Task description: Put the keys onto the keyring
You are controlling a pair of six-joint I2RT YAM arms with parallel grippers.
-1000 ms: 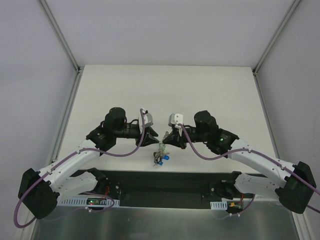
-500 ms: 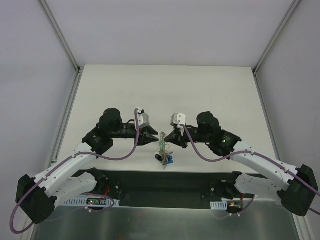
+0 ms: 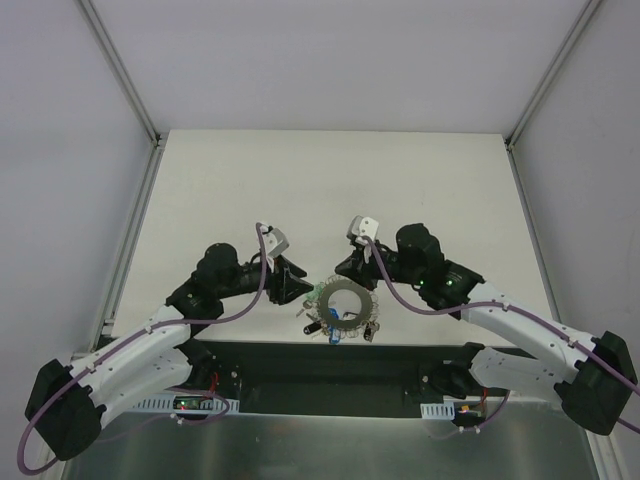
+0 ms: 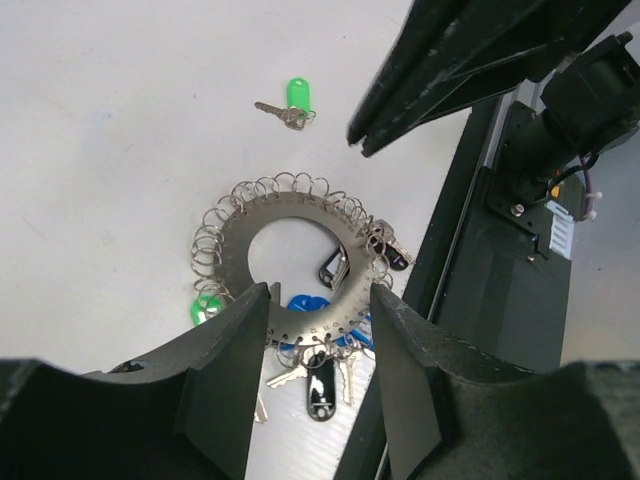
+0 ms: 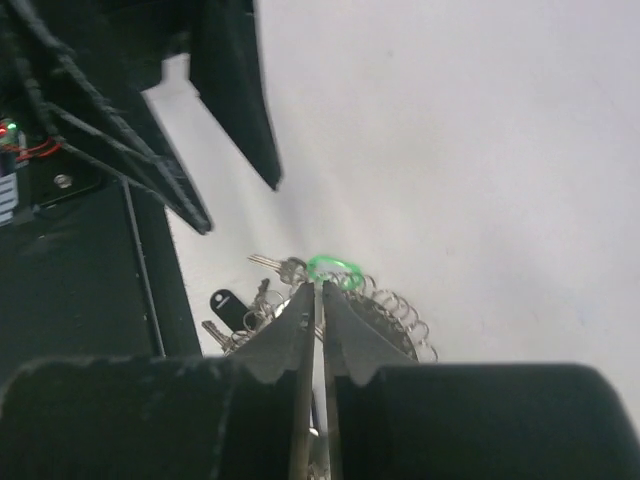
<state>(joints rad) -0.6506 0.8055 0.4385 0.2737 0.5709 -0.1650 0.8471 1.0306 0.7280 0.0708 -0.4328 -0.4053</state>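
Observation:
The keyring (image 3: 327, 298) lies flat on the white table near its front edge, fringed with small split rings and several keys with blue, black and green heads. In the left wrist view the keyring (image 4: 250, 225) sits just beyond my open left gripper (image 4: 320, 305), whose fingers stand either side of its near rim. A loose key with a bright green head (image 4: 291, 103) lies on the table past the ring. My right gripper (image 5: 315, 290) is shut and empty, its tips just over the keyring's (image 5: 385, 318) rim by a green key head (image 5: 335, 268). In the top view the left gripper (image 3: 298, 287) and right gripper (image 3: 345, 272) flank the ring.
The black mounting plate (image 3: 330, 365) with cables runs along the table's near edge, right beside the ring, and shows in the left wrist view (image 4: 500, 250). Aluminium frame rails (image 3: 135, 250) border the table on both sides. The two grippers are close together.
The keyring stood on edge between the grippers; now it lies flat on the table. The left arm has turned its gripper a little. The right gripper has moved slightly sideways.

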